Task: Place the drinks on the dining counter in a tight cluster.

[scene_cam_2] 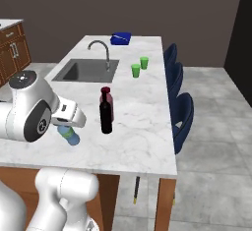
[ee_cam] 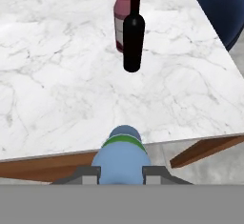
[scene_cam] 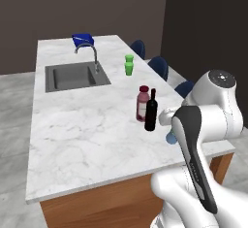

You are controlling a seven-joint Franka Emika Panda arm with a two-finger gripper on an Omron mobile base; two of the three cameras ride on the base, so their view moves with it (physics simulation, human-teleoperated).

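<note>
Gripper [ee_cam: 121, 174] clamped on blue water bottle [ee_cam: 122, 156], held near the tabletop [ee_cam: 57, 85] edge; wine bottle [ee_cam: 133, 32] stands farther.

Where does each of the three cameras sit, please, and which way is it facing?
Left base view: behind the arm's left, looking forward and down over the white marble dining counter; white arm at lower right.
Right base view: behind its right, same counter, blue stools on the right; arm at lower left.
Hand view: on the hand, looking along the gripper shut on the small blue water bottle.
Shared: all show the tall black wine bottle beside the dark-red juice bottle.
</note>
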